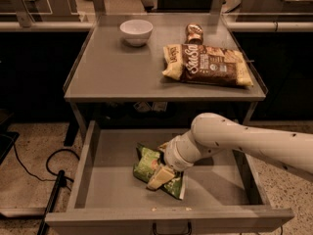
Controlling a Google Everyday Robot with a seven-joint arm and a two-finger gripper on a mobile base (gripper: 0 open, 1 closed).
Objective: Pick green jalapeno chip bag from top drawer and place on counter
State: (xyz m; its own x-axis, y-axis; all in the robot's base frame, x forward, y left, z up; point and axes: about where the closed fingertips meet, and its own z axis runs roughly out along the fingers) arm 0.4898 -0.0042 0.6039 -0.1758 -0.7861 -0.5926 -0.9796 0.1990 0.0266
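Note:
The green jalapeno chip bag (148, 164) lies crumpled in the middle of the open top drawer (105, 185). My gripper (159, 176) reaches down into the drawer from the right on the white arm and rests on the bag's right part, one pale finger (160, 176) lying over the foil. The counter (122, 72) stands above the drawer, behind the arm.
On the counter are a white bowl (136, 32) at the back left, a large brown-and-yellow chip bag (210, 65) at the right and a small brown can (194, 33) behind it. Cables (46, 168) lie on the floor at the left.

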